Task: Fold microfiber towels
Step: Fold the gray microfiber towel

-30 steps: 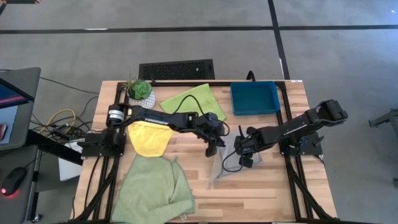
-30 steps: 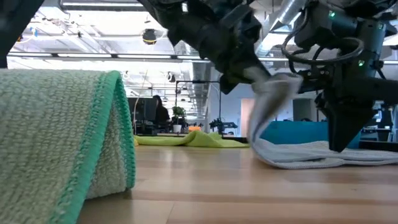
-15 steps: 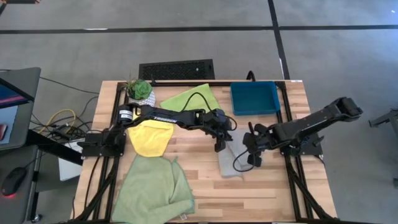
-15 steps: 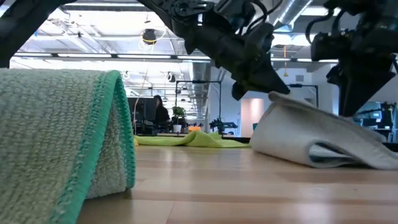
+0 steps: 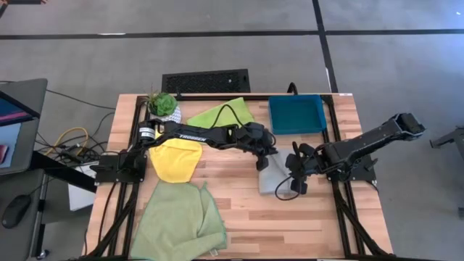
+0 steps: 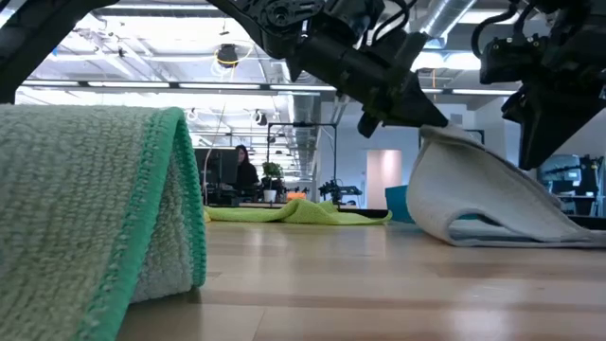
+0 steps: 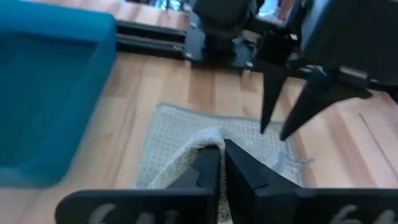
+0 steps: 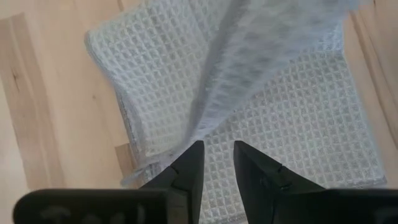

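The grey towel (image 5: pixel 272 178) lies right of the table's middle, its lower layer flat on the wood. One edge of it is raised and curls over that layer (image 6: pixel 483 204). My left gripper (image 5: pixel 262 162) is shut on the raised edge. My right gripper (image 5: pixel 297 180) is partly open above the towel's right part, its fingers pointing down over the flat layer (image 8: pixel 298 124). The yellow towel (image 5: pixel 174 159), the lime green towel (image 5: pixel 225 116) and the larger pale green towel (image 5: pixel 177 221) lie on the table's left half. My left gripper pinches the grey towel's raised edge (image 7: pixel 208 142) between its two fingers, slanting down from the table's left. That edge is lifted and the cloth slopes down from it (image 6: pixel 445 137) to the layer on the table. My right gripper's fingertips (image 7: pixel 264 127) are above the flat layer, clear of it.
A teal tray (image 5: pixel 297 114) stands at the far right, just beyond the grey towel. A potted plant (image 5: pixel 163 105) stands at the far left. Bare wood (image 5: pixel 290 225) lies near the front edge, right of the pale green towel.
My left gripper has carried the grey towel's raised edge toward the table's right and a little toward the far edge, folding the cloth over the part lying flat. The towel now takes up a shorter patch. My right gripper has moved right and lifted off the cloth.
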